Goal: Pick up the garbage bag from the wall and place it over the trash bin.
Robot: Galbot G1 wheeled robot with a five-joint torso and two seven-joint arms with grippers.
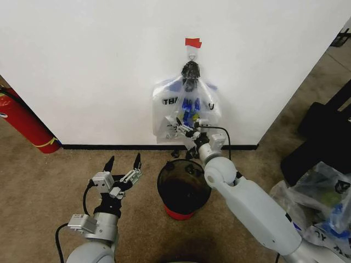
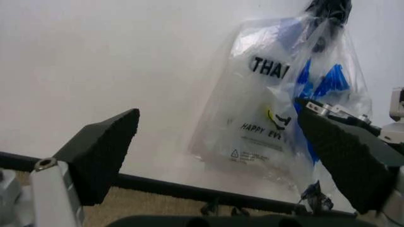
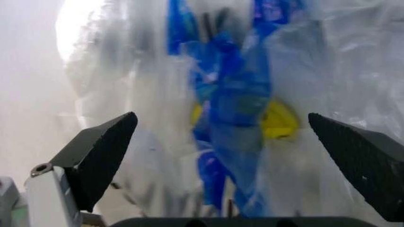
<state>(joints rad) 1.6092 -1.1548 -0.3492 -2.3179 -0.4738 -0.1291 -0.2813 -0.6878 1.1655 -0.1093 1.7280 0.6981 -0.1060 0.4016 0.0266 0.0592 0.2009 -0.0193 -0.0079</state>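
Left gripper [image 1: 123, 164] waits high over the carpet beside the trash bin [image 1: 182, 188], its jaws spread and empty. Beyond the bin, the right gripper [image 1: 184, 130] reaches to the garbage bag [image 1: 185, 109], jaws wide apart around its lower middle, not yet closed. The bag hangs on the wall [image 1: 98, 71] from a hook [image 1: 191, 52] under red tape [image 1: 193, 42]. Closing here could pinch only loose film, which may slip or tear. Its knotted handles hide how it sits on the hook.
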